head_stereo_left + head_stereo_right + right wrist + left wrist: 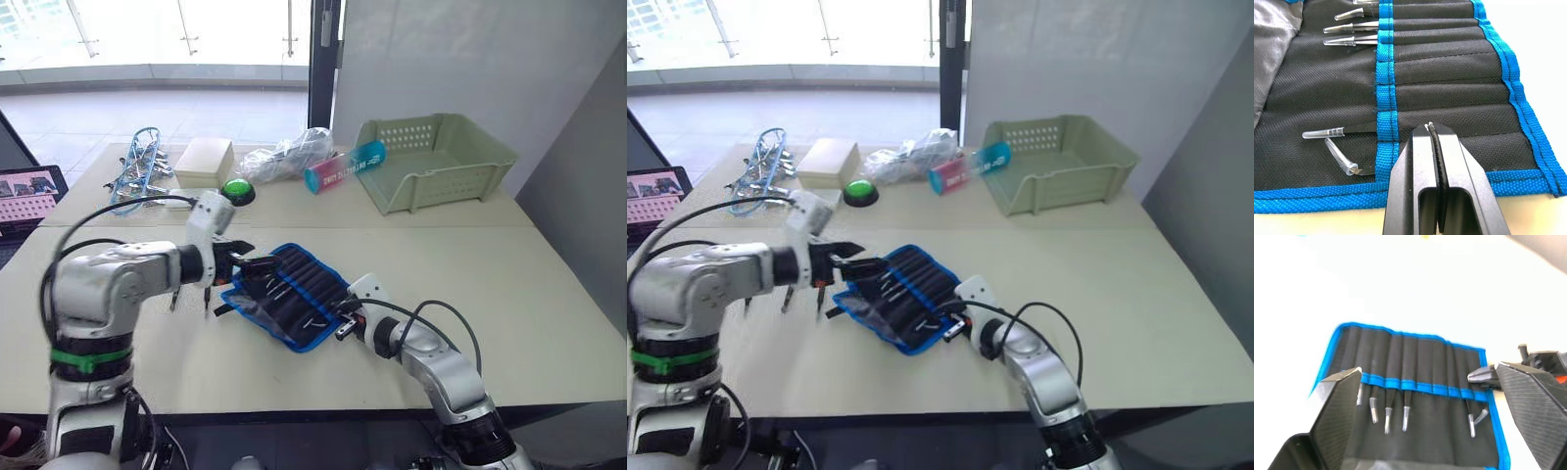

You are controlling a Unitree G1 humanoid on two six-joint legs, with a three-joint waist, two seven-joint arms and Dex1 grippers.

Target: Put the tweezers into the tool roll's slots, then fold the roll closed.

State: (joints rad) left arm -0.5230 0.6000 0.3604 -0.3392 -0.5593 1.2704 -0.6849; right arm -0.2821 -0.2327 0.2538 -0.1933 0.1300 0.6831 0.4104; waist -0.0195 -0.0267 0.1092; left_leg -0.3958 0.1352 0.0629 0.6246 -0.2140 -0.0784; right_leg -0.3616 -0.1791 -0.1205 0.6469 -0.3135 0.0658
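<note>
Tool roll (289, 294) open flat at desk (549, 294) centre, some tweezers (1387, 411) seated in slots (1444, 73); left tool (1425, 426) released at roll's 9 o'clock edge, right tool (1432, 134) clenched empty at 3 o'clock; slot the loose tweezers next, then fold: pin one edge w/ right, lift opp. edge evenly so caps stay in.

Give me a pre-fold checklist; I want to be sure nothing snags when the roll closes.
1. Tweezers seated in the slots: only some, capped tips protrude past the blue band.
2. Tool roll lying flat and open on the table: ok.
3. Left gripper open above the roll: ok.
4. Right gripper ready to grasp: not ok, shut at the roll's blue edge.
5. No tweezers left loose elsewhere: not ok, some lie on the table left of the roll.
</note>
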